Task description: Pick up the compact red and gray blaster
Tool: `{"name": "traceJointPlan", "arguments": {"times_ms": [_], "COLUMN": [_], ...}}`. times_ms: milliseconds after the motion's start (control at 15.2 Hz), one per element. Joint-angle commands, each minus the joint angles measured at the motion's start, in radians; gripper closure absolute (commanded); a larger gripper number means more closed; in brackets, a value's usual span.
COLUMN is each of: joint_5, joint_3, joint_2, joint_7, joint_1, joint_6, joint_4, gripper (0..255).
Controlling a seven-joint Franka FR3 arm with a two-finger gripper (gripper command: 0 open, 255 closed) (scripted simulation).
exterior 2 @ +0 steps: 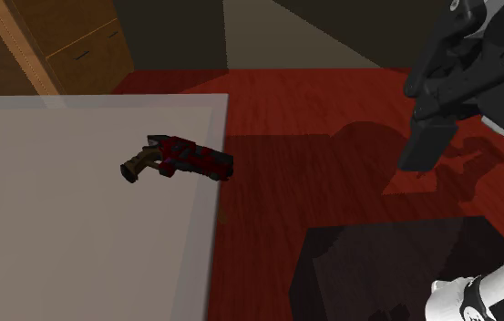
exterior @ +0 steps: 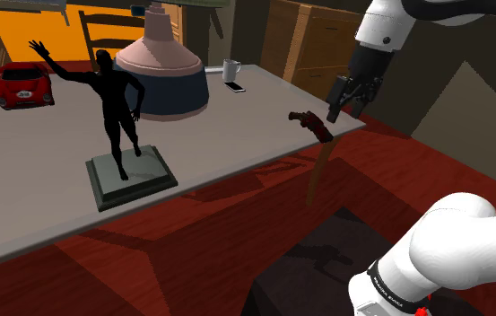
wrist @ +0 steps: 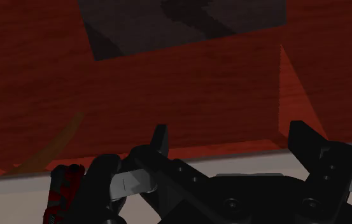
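Observation:
The compact dark red and grey blaster (exterior: 313,124) (exterior 2: 177,157) lies flat on the pale table (exterior: 39,188), close to its corner and edge. My gripper (exterior: 343,106) (exterior 2: 423,146) hangs in the air beside that corner, past the table edge and above the red wooden floor, apart from the blaster. In the wrist view the two black fingers (wrist: 160,140) stand well apart with nothing between them, so the gripper (wrist: 232,143) is open. A bit of the blaster (wrist: 63,194) shows there off to one side of the fingers.
A black human statue (exterior: 116,99) on a dark base, a big bell-shaped object (exterior: 160,67), a red toy car (exterior: 24,83), a white mug (exterior: 230,69) and a phone (exterior: 235,87) stand further along the table. Wooden cabinets (exterior 2: 58,46) rise behind.

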Motion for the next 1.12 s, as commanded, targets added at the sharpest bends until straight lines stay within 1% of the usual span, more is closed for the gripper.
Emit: {"name": "traceJointPlan", "arguments": {"times_ms": [0, 330, 594, 858, 1056], "joint_5": [0.0, -0.075, -0.122, -0.148, -0.152], "joint_3": [0.0, -0.104, -0.186, -0.265, -0.322], "joint_2": [0.0, 0.066, 0.15, 0.257, 0.351], "joint_7": [0.0, -0.186, -0.33, -0.474, -0.584], "joint_1": [0.0, -0.005, -0.006, 0.0, 0.009], "joint_6": [0.0, 0.107, 0.197, 0.287, 0.351], "joint_4": [0.0, -0.032, -0.028, 0.003, 0.043], "gripper": [0, 0, 0, 0, 0]}}
